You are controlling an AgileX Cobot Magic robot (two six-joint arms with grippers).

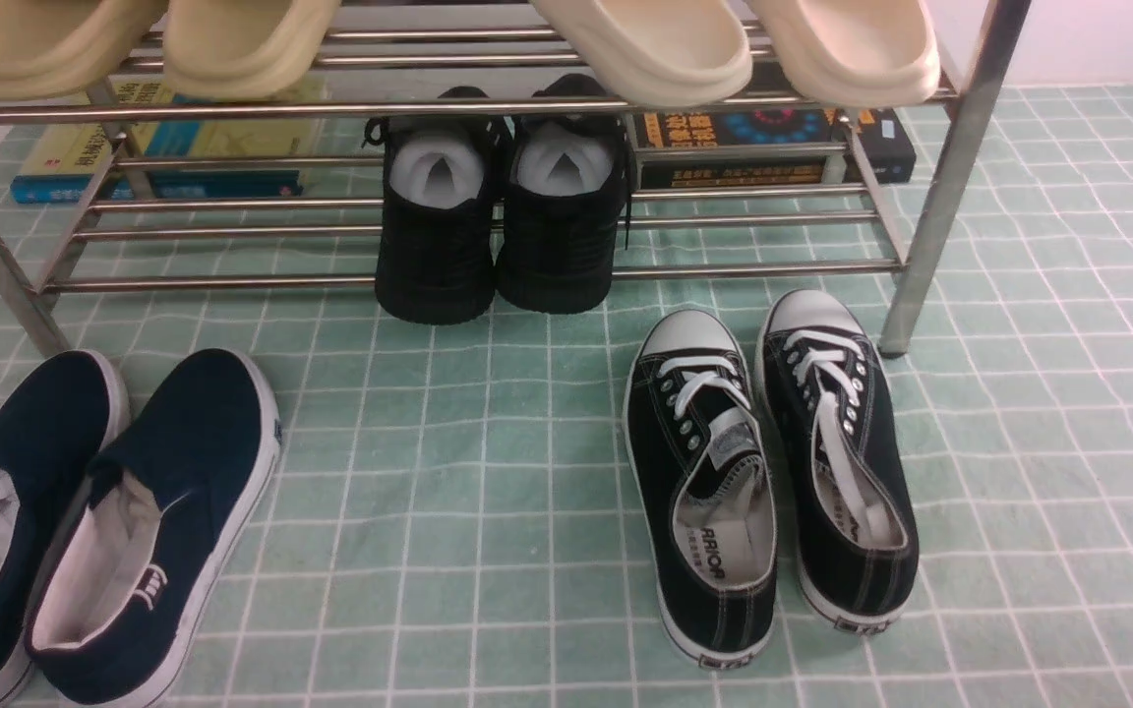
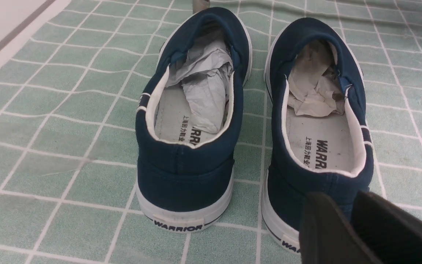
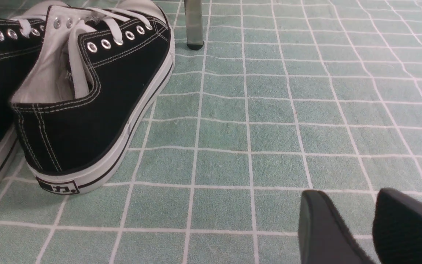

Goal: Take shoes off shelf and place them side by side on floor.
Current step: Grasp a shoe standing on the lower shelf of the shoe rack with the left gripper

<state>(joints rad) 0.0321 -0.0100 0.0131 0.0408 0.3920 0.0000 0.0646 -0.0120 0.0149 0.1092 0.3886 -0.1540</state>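
Jaws first: the left gripper (image 2: 344, 200) is partly open with nothing in it, and so is the right gripper (image 3: 346, 196), with bare floor (image 3: 269, 139) showing through its gap. You only get that from the wrist views; the front view shows neither arm.

The front view is the only one showing the shoes (image 1: 557, 246). They're on the shelf (image 1: 232, 282), middle of the lower tier, touching side by side with white paper inside. Cream slippers (image 1: 645, 49) fill the top tier.

The navy slip-ons (image 1: 153, 521) sit in front of the shelf's left end (the left wrist view looks right at their heels). The canvas sneakers (image 1: 763, 462) sit in front of its right end, just beside the shelf leg (image 3: 193, 25).
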